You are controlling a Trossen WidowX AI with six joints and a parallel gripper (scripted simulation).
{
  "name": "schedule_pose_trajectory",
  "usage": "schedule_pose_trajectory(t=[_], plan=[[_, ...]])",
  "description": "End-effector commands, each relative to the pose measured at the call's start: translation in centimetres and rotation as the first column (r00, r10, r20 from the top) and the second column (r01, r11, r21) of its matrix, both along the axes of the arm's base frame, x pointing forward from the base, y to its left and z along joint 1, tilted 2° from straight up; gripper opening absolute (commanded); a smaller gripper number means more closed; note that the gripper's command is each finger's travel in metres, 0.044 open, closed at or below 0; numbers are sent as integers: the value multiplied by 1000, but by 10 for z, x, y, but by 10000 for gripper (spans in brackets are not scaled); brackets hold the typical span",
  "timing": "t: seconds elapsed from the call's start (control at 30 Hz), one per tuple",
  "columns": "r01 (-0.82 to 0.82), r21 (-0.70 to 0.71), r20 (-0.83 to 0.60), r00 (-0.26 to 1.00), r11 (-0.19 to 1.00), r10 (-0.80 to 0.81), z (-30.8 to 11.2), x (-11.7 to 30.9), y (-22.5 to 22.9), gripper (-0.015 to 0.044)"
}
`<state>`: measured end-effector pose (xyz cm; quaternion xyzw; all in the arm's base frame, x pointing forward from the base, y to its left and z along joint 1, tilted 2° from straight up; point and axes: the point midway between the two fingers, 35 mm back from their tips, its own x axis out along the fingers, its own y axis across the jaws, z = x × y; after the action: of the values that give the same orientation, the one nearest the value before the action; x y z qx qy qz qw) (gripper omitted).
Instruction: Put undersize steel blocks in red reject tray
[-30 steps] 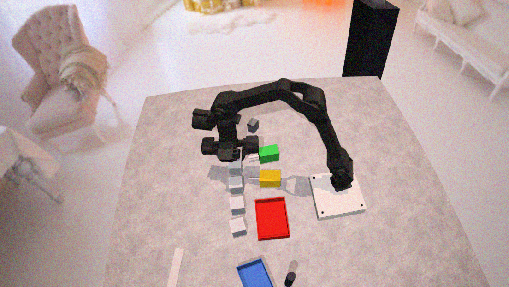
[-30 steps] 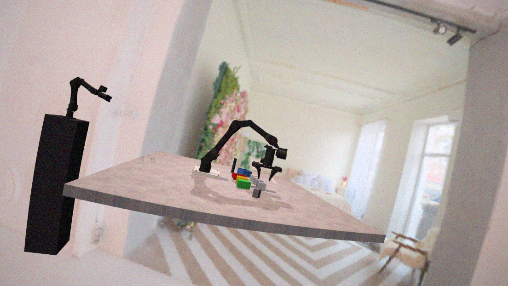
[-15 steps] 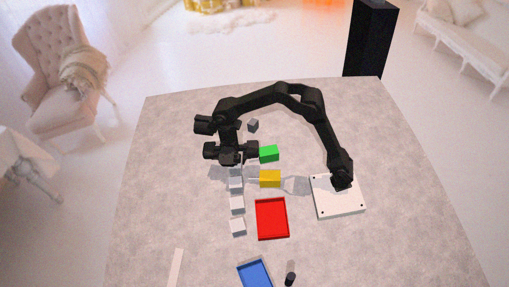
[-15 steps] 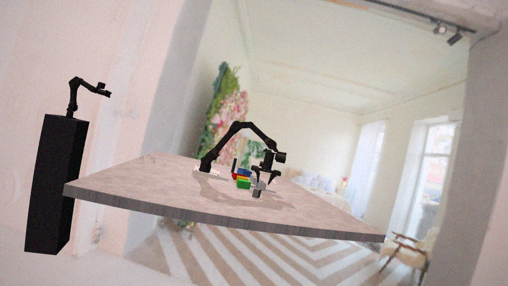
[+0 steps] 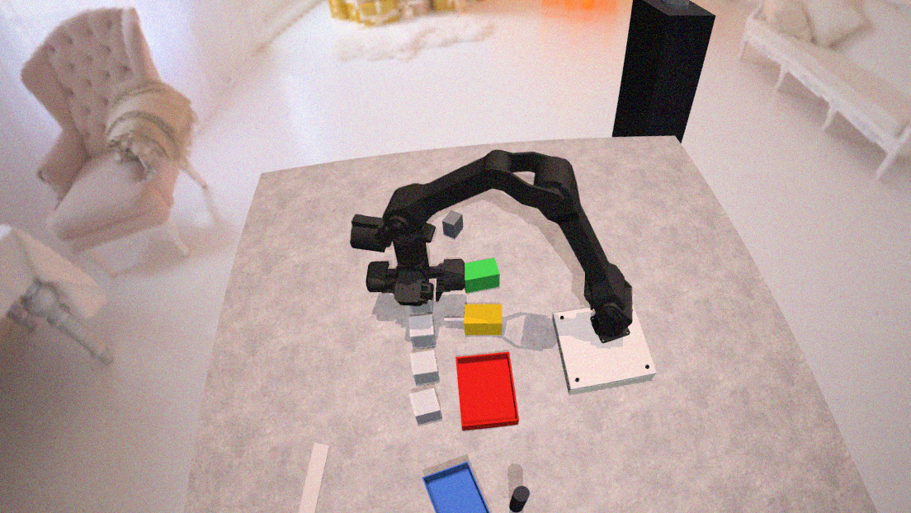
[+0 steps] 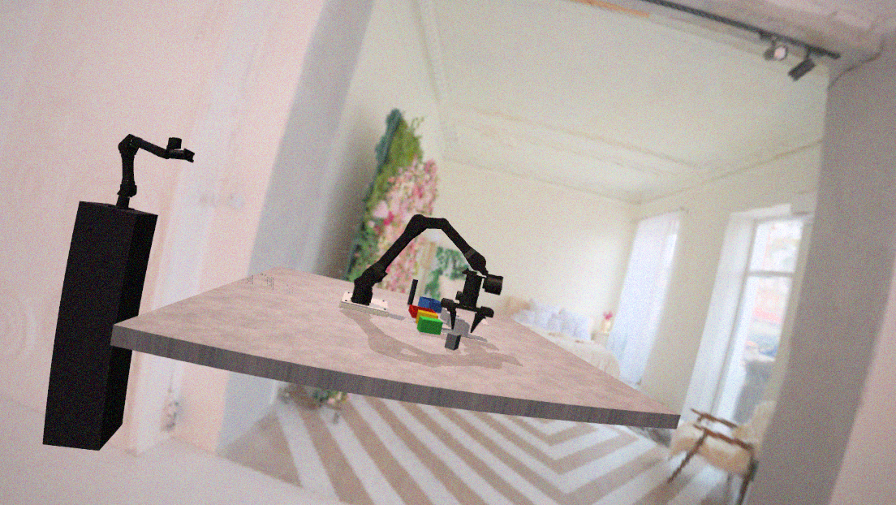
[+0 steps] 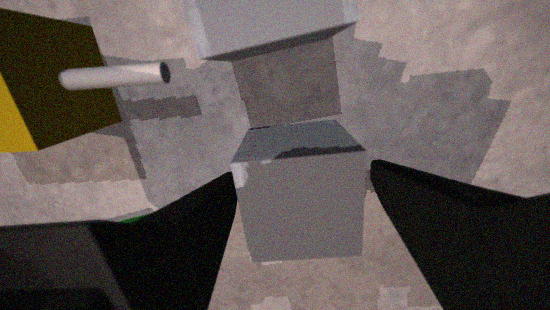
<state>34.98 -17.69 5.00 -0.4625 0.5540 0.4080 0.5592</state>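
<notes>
While the pincer (image 5: 421, 298) (image 6: 463, 330) (image 7: 302, 174) points down at the far end of the row, its fingers stand apart, released, one on each side of the end block (image 7: 302, 205) without gripping it. Seen from above, the red tray (image 5: 488, 390) (image 6: 413, 311) lies right of the row's two nearer blocks, (image 5: 425, 401) (image 5: 424, 364) just beside them. The third block (image 5: 422, 327) (image 7: 275, 25) sits up and left of the tray, and the end block is beyond it, mostly hidden by the pincer. Above the tray lies the yellow gauge (image 5: 483, 319) (image 6: 427, 314) (image 7: 50, 80), its pin toward the row. The green gauge (image 5: 482, 276) (image 6: 429, 325) (image 7: 132, 219) rests farther above the tray, past the yellow one, partly covered by the pincer in the top view. A dark cube (image 5: 452, 223) (image 6: 452, 340) lies farthest above the tray. The blue tray (image 5: 455, 489) (image 6: 429, 303) is below the red one, and the white base plate (image 5: 573, 363) (image 6: 379, 307) is to its right.
</notes>
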Motion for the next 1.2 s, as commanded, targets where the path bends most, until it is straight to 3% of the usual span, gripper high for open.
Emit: schedule_pose_trajectory(t=[0.0,0.13,0.23,0.57,0.67,0.8,0.9,1.17], plan=[[-5,-2,-7,1000,1000,5,-8,-2,0,325],[-5,-2,-7,1000,1000,5,-9,-2,0,325],[0,1,-2,1000,1000,0,-6,-1,0,246],[0,1,-2,1000,1000,0,-6,-1,0,180],[-1,1,-3,1000,1000,1,2,0,0,101],[-4,-1,-5,1000,1000,4,52,-5,4,0],[-5,-1,-7,1000,1000,5,70,-12,8,0],[7,1,-7,1000,1000,-7,69,-17,20,0]])
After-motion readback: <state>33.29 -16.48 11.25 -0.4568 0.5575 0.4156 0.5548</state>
